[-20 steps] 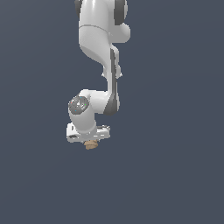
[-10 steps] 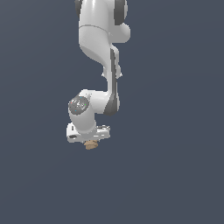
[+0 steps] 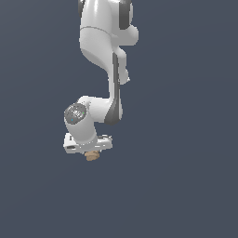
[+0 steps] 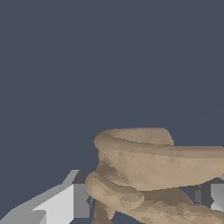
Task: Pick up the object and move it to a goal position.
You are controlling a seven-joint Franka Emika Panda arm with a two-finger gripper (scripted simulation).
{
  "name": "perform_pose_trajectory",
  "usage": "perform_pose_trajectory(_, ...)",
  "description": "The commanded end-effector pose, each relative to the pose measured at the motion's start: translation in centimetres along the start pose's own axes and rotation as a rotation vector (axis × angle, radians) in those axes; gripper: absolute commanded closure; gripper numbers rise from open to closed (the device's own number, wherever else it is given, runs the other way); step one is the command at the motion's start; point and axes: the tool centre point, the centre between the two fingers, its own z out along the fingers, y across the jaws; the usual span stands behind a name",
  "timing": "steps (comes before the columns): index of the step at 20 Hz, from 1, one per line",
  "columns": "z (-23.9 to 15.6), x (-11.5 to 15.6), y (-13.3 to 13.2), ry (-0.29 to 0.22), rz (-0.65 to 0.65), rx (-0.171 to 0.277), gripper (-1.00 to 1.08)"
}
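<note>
tan ridged block sits right under my gripper, between the fingers
my gripper is closed on the block, which pokes out just below the white hand; its ridges fill the wrist view crosswise between my fingers; both have shifted slightly left since a second ago

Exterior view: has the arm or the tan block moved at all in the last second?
Yes, slightly. The gripper sits a little further left, its tilt slightly changed, with the tan ridged block still just beneath it; the wrist view shows the block between the fingers. The arm pose has changed a little too.
</note>
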Motion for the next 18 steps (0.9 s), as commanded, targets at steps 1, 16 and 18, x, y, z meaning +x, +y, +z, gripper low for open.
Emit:
perform_pose_trajectory(1,-0.3,0.4,1.1,0.0,0.001,0.0,1.08)
perform_pose_trajectory(16,-2.4,3.8,8.7,0.0,0.001,0.0,1.08)
perform_pose_trajectory(18,-2.5,4.1,9.2,0.0,0.001,0.0,1.08)
